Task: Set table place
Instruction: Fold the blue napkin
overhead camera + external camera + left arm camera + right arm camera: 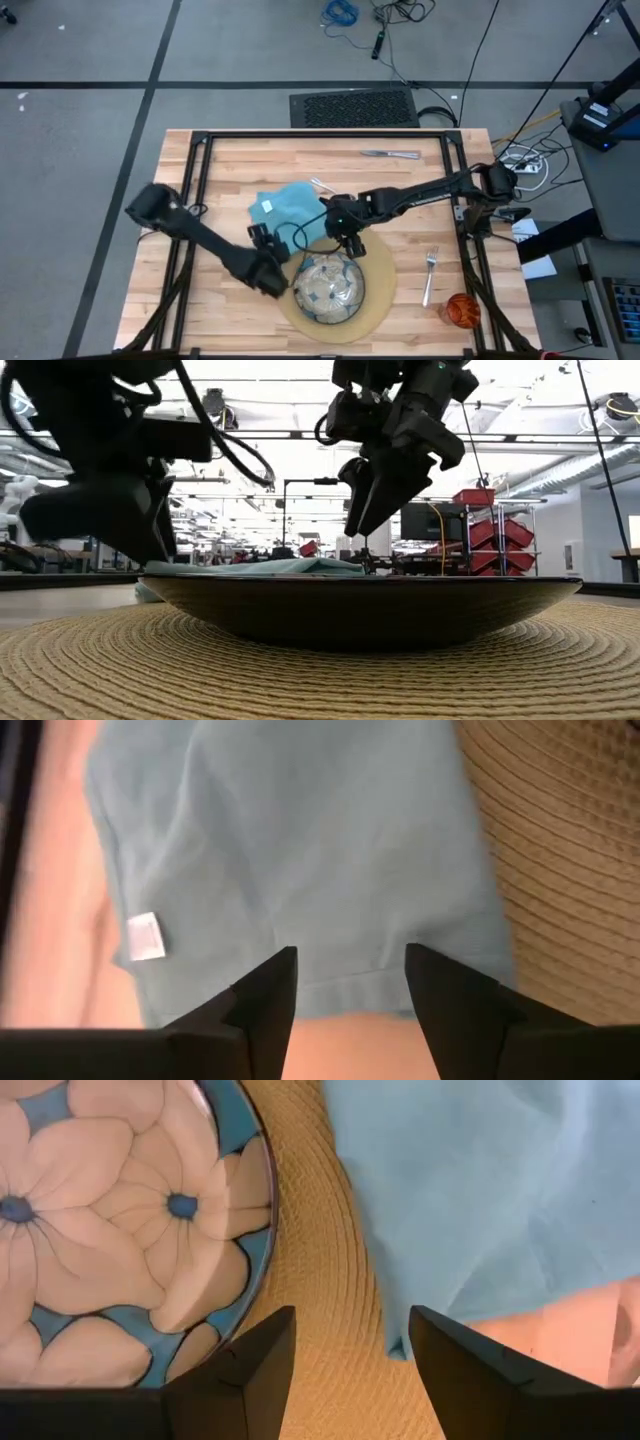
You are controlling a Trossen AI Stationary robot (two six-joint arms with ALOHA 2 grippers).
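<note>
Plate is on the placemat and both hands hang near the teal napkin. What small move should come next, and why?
Probably lower the left hand onto the napkin edge and close. Its fingers are open with nothing between them, right over the hem, and the cloth lies rumpled, overlapping the placemat beside the plate. The right hand is open and empty too, over the placemat between plate and napkin.

Plate (pixel 330 285) on placemat (pixel 375 290), napkin (pixel 285 207) beside.

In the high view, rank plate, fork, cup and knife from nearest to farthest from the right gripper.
From the right gripper:
1. Plate, just below it on the placemat.
2. Fork, to the right.
3. Knife at the far edge.
4. Cup at the near right corner.
</note>
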